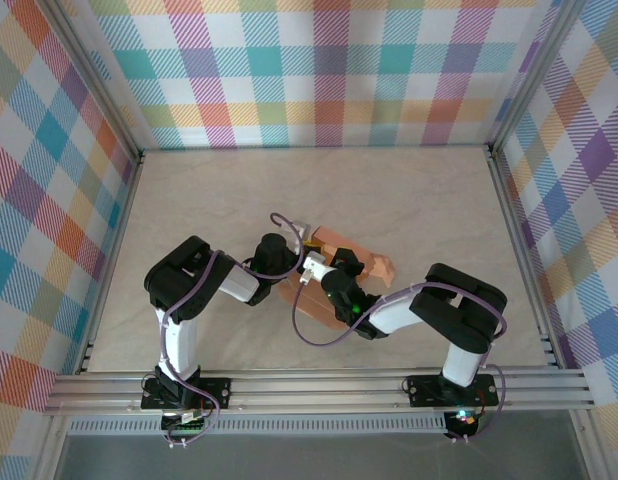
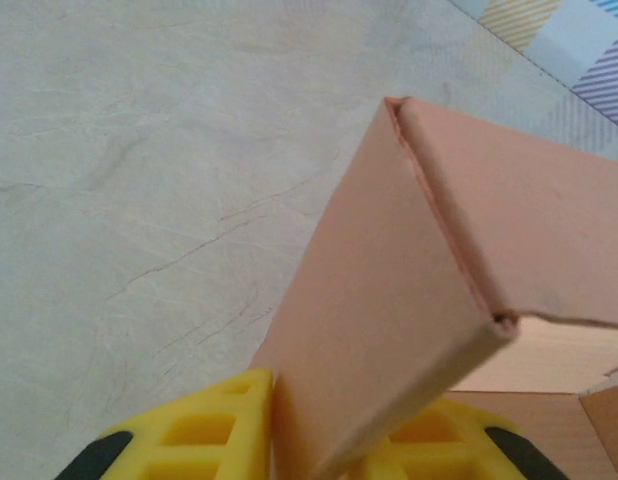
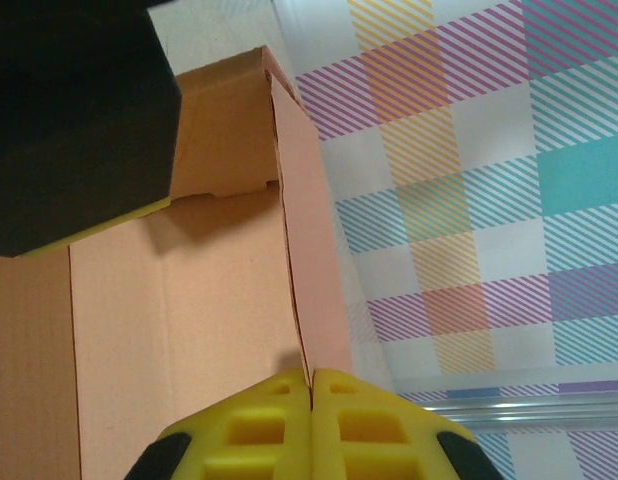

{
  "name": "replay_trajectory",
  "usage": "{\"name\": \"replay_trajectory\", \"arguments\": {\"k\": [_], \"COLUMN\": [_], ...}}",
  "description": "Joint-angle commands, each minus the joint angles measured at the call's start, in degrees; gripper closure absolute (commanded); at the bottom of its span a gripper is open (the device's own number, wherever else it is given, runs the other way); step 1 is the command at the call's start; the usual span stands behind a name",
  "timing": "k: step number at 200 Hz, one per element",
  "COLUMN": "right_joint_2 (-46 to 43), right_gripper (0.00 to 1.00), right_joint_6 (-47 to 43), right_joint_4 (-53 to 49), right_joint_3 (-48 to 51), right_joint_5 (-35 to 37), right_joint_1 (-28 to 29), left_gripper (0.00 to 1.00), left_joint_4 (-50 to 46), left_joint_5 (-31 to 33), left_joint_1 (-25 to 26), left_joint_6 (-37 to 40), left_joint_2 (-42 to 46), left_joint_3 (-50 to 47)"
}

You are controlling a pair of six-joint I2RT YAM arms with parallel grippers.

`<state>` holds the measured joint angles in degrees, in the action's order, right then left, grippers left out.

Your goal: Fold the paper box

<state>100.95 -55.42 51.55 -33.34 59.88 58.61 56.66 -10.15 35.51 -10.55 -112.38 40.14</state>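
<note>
The salmon-orange paper box [image 1: 334, 285] lies half-formed in the middle of the table, between both arms. My left gripper [image 1: 307, 262] is closing on one of its raised side panels [image 2: 389, 330]; the yellow fingers [image 2: 204, 425] straddle the panel's lower edge, and a folded wall [image 2: 529, 220] stands behind it. My right gripper [image 1: 341, 283] is shut on the thin edge of another upright wall [image 3: 314, 250], yellow fingertips [image 3: 279, 420] pressed together on it. The box's brown inside [image 3: 179, 320] spreads to the left of that wall, with the left gripper's dark body [image 3: 74, 110] above it.
Plaid walls [image 1: 329, 70] enclose the beige table [image 1: 409, 200] on three sides. An aluminium rail [image 1: 319, 390] runs along the near edge by the arm bases. A purple cable [image 1: 319, 335] loops beside the box.
</note>
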Motion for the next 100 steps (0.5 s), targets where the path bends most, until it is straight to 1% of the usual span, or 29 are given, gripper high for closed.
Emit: {"name": "replay_trajectory", "arguments": {"k": [1, 14, 19, 55, 63, 69, 73, 77, 100], "right_joint_2": [2.59, 2.60, 2.61, 2.54, 2.50, 2.45, 2.35, 2.28, 2.02], "right_gripper": [1.00, 1.00, 1.00, 1.00, 1.00, 1.00, 1.00, 1.00, 1.00], "right_joint_6": [2.73, 2.82, 2.87, 3.55, 3.81, 3.74, 3.80, 3.74, 4.04], "right_joint_4": [-5.50, -5.50, -5.49, -5.66, -5.80, -5.85, -5.79, -5.78, -6.11], "right_joint_3": [-0.27, -0.28, -0.26, -0.16, -0.08, -0.08, -0.06, -0.11, -0.24], "right_joint_5": [-6.26, -6.32, -6.30, -6.26, -6.25, -6.26, -6.25, -6.26, -6.20], "right_joint_1": [1.57, 1.55, 1.52, 1.58, 1.58, 1.56, 1.59, 1.54, 1.53], "left_gripper": [0.86, 0.93, 0.94, 0.95, 0.93, 0.87, 0.82, 0.80, 0.77], "left_joint_4": [1.21, 1.10, 0.96, 0.56, 0.46, 0.38, 0.29, 0.29, -0.25], "left_joint_5": [-2.14, -1.82, -1.57, -1.23, -1.14, -0.94, -0.85, -0.76, -0.90], "left_joint_1": [2.11, 2.19, 2.20, 2.29, 2.24, 2.28, 2.21, 2.22, 2.34], "left_joint_6": [-2.39, -2.40, -2.33, -2.29, -2.24, -2.28, -2.27, -2.26, -2.29], "left_joint_2": [-1.27, -1.05, -0.96, -0.83, -0.83, -0.67, -0.73, -0.73, -0.90], "left_joint_3": [1.43, 1.34, 1.28, 1.43, 1.41, 1.38, 1.43, 1.39, 1.82]}}
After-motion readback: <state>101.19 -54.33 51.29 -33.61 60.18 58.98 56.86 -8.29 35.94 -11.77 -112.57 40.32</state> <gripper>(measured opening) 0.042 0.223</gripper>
